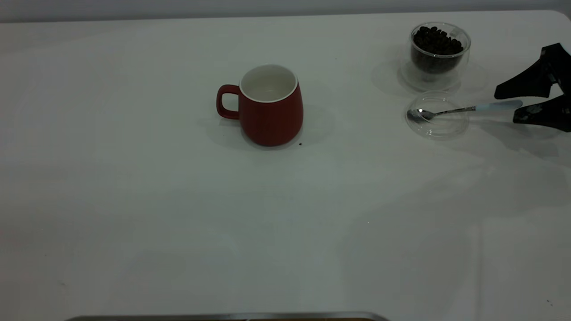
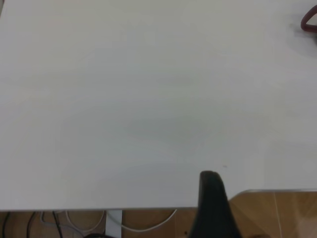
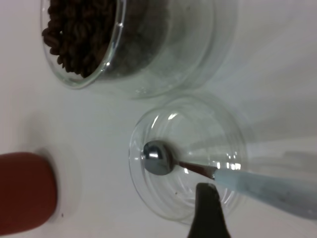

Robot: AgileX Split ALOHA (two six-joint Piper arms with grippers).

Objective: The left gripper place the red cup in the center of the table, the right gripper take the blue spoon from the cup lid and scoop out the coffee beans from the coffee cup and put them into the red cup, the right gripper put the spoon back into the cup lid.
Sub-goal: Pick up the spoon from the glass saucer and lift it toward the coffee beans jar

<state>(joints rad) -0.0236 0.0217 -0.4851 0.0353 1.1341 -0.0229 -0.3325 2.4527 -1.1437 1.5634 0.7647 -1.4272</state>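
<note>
White tabletop point(image 1: 134, 200) fills the exterior view and carries one of each thing: one red ceramic mug with a white inside point(image 1: 266, 105) at the frame's centre, one clear glass cup filled with dark coffee beans point(image 1: 439, 50) at the upper right, one clear round lid point(image 1: 437, 117) just below it, and one metal spoon with a pale blue handle point(image 1: 468, 109) whose bowl lies in the lid. A single dark speck sits by the mug's base.

The exterior view shows the right gripper point(image 1: 528, 104) at the right edge, fingers spread wide on either side of the handle's end, not closed on it. From the right wrist view the spoon's bowl shows resting inside the lid. Of the left gripper point(image 2: 213, 206), the left wrist view shows one dark finger over bare table; whether it is spread or closed cannot be told.
</note>
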